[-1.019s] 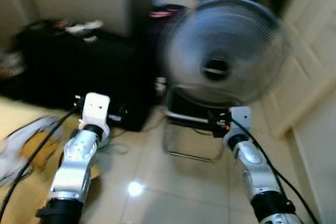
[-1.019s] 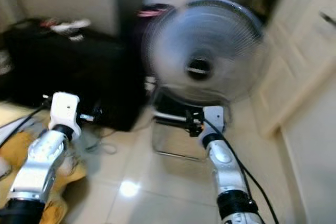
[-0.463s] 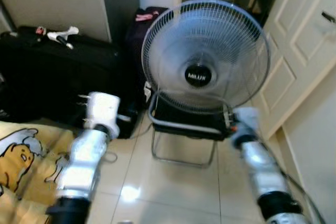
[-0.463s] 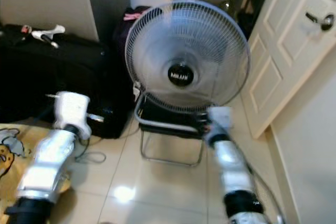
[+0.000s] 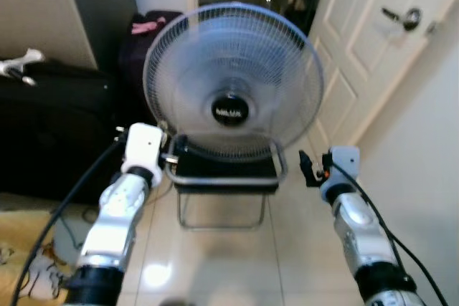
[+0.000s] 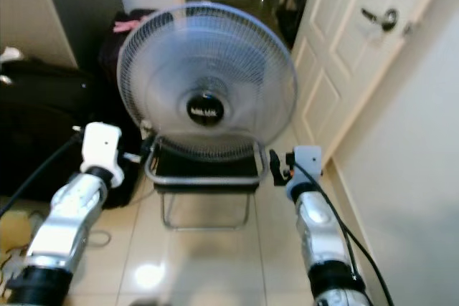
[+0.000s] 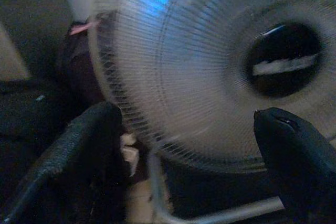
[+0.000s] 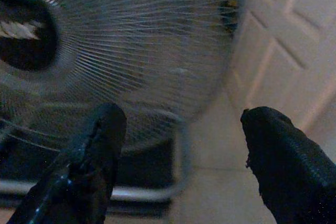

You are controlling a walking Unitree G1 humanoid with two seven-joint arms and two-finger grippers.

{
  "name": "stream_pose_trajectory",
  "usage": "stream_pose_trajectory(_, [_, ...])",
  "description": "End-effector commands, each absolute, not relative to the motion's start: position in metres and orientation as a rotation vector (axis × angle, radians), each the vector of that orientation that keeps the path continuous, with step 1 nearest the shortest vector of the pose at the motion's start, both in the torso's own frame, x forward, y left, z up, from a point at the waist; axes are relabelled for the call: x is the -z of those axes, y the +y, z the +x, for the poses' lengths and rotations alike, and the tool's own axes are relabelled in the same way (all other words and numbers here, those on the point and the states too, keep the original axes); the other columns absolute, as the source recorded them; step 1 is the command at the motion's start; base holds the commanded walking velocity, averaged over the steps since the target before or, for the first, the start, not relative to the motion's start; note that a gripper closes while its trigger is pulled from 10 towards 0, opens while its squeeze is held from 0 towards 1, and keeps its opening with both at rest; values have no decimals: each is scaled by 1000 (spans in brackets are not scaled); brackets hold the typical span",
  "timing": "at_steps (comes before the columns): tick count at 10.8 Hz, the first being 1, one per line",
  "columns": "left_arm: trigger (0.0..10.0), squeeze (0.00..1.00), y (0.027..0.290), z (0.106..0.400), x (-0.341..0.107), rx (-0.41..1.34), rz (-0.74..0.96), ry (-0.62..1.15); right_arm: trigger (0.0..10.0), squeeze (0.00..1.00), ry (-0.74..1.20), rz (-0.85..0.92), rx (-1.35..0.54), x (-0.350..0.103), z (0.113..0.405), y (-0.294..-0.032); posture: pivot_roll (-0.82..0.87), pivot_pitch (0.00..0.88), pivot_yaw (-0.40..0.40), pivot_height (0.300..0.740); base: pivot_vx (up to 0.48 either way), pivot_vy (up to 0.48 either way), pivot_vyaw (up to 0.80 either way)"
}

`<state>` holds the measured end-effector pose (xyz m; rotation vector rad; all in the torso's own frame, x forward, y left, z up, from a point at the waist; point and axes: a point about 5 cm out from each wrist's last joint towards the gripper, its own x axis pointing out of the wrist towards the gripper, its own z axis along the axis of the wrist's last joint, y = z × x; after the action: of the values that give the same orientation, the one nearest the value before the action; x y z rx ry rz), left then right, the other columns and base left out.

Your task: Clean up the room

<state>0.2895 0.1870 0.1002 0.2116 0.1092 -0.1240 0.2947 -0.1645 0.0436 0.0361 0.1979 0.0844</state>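
Observation:
A white pedestal fan [image 5: 231,91] with a black hub stands on a low black seat with a metal tube frame [image 5: 224,175], straight ahead. My left gripper [image 5: 169,154] is raised at the seat's left edge, open, with the fan's grille [image 7: 210,72] beyond its fingers [image 7: 86,150]. Level with the seat's right edge is my right gripper [image 5: 308,170], also open, a short gap away from the frame. Nothing lies between its fingers [image 8: 278,150], and the fan's grille [image 8: 131,51] is beyond them.
A black suitcase [image 5: 50,123] lies on the floor to the left, with a dark bag [image 5: 147,34] behind it. A yellow printed blanket [image 5: 21,266] covers the floor at bottom left. A white door [image 5: 366,48] and a wall close in on the right. Glossy tiles [image 5: 222,263] lie ahead.
The camera has swung right, so the fan now sits nearer the middle and the door shows more. Both arms stay raised, now flanking the seat under the fan.

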Motion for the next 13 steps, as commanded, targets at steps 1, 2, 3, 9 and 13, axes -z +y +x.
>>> stream_pose_trajectory(1, [10000,980,187,291,-102,116,205,100,10000,0,168,34,-100,-50,297,-162,-28,0,-26,740,255,0,0])
stream_pose_trajectory(2, [10000,965,187,289,-100,93,204,101,10000,0,160,41,-100,-52,299,-160,-30,0,-26,740,0,0,0])
stream_pose_trajectory(3, [10000,965,187,288,-98,89,205,104,10000,0,138,27,-99,-55,299,-158,-19,0,-40,740,0,0,0])
stream_pose_trajectory(9, [10000,965,187,286,-97,98,217,104,10000,0,143,24,-84,-54,299,-158,-15,0,-40,740,0,0,0])
stream_pose_trajectory(13, [10000,965,187,286,-97,98,217,104,10000,0,143,24,-84,-54,299,-158,-15,0,-40,740,0,0,0])
